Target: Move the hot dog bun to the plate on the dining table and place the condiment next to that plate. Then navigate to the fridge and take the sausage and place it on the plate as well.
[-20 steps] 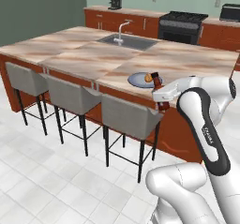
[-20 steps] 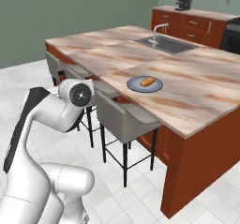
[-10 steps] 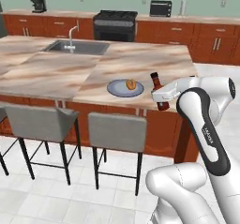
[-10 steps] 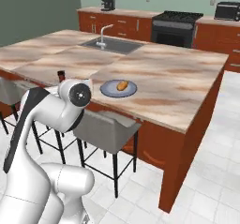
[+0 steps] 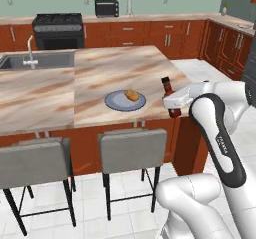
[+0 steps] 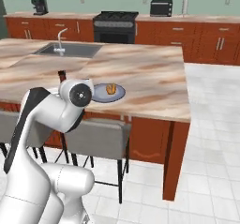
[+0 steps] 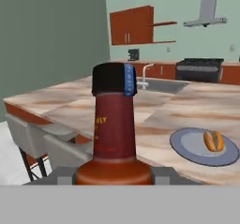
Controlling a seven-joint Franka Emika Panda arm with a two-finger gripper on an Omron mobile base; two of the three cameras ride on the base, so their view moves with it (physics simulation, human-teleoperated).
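We see the dining table [image 5: 115, 80], the big island with the pinkish marble top, in front of us. On it lies the plate [image 5: 116, 103], round and blue-grey, near the table's front edge. The hot dog bun [image 5: 131, 94] is already on that plate, toward one side of it, so we think the first job is done. The gripper [image 5: 172, 104] is up at the table's edge, just beside the plate, and it has the condiment [image 5: 169, 90] in its grip. We can see the bottle standing upright with its black cap on top, right in front of the hand camera. The claw's own tips are hidden behind the bottle, so we cannot say how wide they are, but the bottle sits held between them and is off the table. In the hand view the plate and bun are low and to the right of the bottle. So the second job is partly done: the bottle is close to the plate but not yet set down. We judge that after this comes the drive to the fridge for the sausage, which has not started.
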